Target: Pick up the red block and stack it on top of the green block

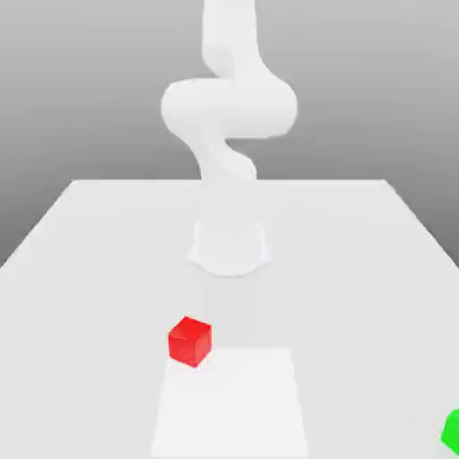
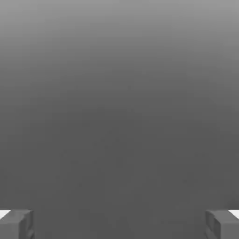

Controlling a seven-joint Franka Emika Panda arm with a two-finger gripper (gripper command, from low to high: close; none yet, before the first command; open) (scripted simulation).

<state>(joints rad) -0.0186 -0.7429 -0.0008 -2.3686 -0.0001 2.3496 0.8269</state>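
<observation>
The red block [image 1: 189, 341] rests on the white table [image 1: 359, 269], in front of the arm's base and slightly toward the exterior view's left. Far off at the exterior view's right edge near the front lies the green block [image 1: 453, 430], partly cut off by the frame. In the hand view my gripper [image 2: 119, 226] is open: its two grey fingertips [image 2: 16, 224] stand wide apart with nothing between them, against a plain grey background. The white arm [image 1: 229, 108] rises high above the table behind the blocks.
The arm's round base [image 1: 229, 246] sits mid-table behind the red block. A lighter square patch [image 1: 229, 403] marks the table surface in front, beside the red block.
</observation>
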